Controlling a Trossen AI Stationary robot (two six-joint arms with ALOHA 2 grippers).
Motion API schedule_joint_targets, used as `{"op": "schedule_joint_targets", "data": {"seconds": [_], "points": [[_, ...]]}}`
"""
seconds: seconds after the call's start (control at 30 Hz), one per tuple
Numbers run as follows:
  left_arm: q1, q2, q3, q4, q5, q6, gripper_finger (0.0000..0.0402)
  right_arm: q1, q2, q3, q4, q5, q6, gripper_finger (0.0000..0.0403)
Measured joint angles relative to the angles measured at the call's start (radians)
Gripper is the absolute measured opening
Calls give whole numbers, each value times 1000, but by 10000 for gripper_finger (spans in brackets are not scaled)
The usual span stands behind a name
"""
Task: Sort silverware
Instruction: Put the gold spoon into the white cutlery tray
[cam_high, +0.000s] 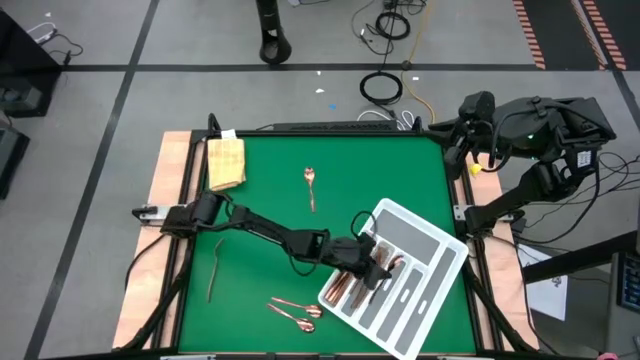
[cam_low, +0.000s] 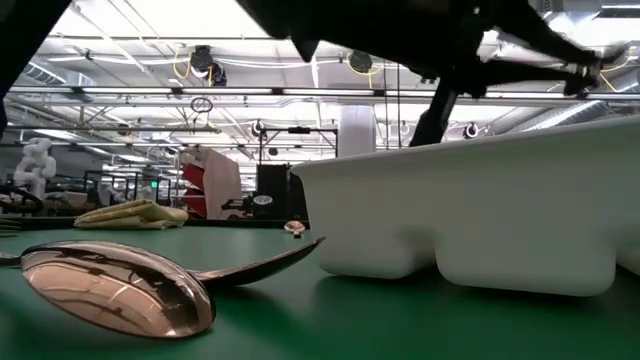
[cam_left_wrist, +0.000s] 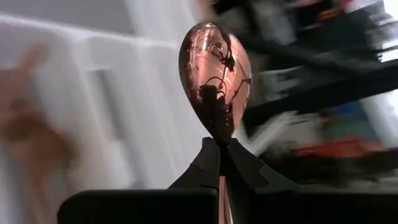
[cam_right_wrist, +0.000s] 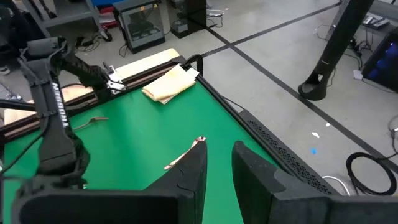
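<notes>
Over the tray (cam_high: 440, 240), left gripper (cam_high: 372, 262) clamps a spoon (cam_left_wrist: 215, 84); some cutlery already slotted. Left: spoon (cam_high: 311, 184), fork (cam_high: 214, 266), pair (cam_high: 295, 311) on mat. Right gripper (cam_right_wrist: 219, 163) parked off-table, jaws slightly apart.

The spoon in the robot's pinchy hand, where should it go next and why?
Probably lower it a little and let go. The left tool holds the spoon shut between its fingers, right above the white tray, beside slots that already hold copper silverware.
</notes>
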Motion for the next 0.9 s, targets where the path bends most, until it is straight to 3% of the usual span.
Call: {"op": "schedule_joint_targets", "data": {"seconds": [0.13,0.3,0.9], "points": [[-3,40,60,-154,-53,26,7,0,-1,0,0,-5,-17,63],[0,48,81,-137,-79,-20,7,0,-3,0,0,-22,-43,63],[-34,49,80,-182,-106,49,7,0,-25,0,0,-20,-76,63]]}}
